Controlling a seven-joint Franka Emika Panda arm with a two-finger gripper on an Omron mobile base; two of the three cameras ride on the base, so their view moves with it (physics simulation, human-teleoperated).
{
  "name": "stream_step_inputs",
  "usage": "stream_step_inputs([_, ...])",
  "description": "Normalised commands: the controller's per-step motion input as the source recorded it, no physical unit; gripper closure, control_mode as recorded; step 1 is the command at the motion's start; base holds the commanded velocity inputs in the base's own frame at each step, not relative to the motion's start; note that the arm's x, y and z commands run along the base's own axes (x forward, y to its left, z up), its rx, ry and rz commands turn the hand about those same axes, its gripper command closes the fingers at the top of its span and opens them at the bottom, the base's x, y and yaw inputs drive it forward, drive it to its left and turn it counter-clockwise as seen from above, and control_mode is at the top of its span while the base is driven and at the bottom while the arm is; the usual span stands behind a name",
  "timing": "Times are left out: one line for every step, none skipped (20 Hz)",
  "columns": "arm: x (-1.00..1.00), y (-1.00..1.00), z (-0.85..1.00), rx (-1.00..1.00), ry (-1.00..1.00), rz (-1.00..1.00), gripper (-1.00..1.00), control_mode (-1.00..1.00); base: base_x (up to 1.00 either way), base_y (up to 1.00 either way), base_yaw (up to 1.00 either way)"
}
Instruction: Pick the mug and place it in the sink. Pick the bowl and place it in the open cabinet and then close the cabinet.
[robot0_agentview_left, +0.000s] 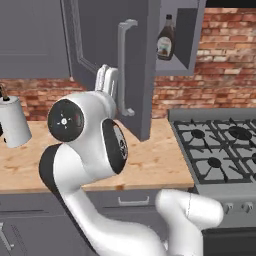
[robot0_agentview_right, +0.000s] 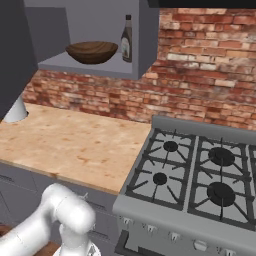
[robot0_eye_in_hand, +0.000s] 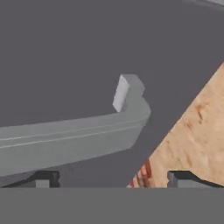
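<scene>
1. Gripper (robot0_eye_in_hand: 113, 179): jaws wide, empty, just before the cabinet door's handle (robot0_eye_in_hand: 65, 142).
2. Cabinet door (robot0_agentview_left: 107, 50): open, directly ahead; the closing step is in hand, and the door probably needs pushing shut.
3. Bowl (robot0_agentview_right: 92, 52): on the cabinet shelf (robot0_agentview_right: 90, 67), beyond the door, beside a bottle (robot0_agentview_right: 127, 40).

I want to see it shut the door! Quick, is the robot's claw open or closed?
Gripper: open, holding nothing, its fingertips just short of the cabinet door's handle.
</scene>
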Motion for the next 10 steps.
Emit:
stream_step_inputs([0.12,-1.0,-0.6,0.15,-0.46,0.56,-1.0,-1.0,0.0,0.0,0.0])
stream_step_inputs([0.1,-1.0,-0.62,0.14,-0.45,0.56,-1.0,-1.0,0.0,0.0,0.0])
stream_step_inputs([0.14,-1.0,-0.6,0.1,-0.41,0.56,-1.0,-1.0,0.0,0.0,0.0])
stream_step_inputs([0.17,-1.0,-0.57,0.09,-0.41,0.55,-1.0,-1.0,0.0,0.0,0.0])
stream_step_inputs([0.19,-1.0,-0.52,0.09,-0.4,0.55,-1.0,-1.0,0.0,0.0,0.0])
stream_step_inputs([0.22,-1.0,-0.46,0.08,-0.39,0.53,-1.0,-1.0,0.0,0.0,0.0])
stream_step_inputs([0.27,-1.0,-0.3,0.06,-0.33,0.5,-1.0,-1.0,0.0,0.0,0.0])
stream_step_inputs([0.41,-1.0,-0.13,0.04,-0.24,0.5,-1.0,-1.0,0.0,0.0,0.0])
stream_step_inputs([0.46,-1.0,0.0,0.03,-0.18,0.5,-1.0,-1.0,0.0,0.0,0.0])
stream_step_inputs([0.45,-1.0,0.0,0.03,-0.17,0.5,-1.0,-1.0,0.0,0.0,0.0])
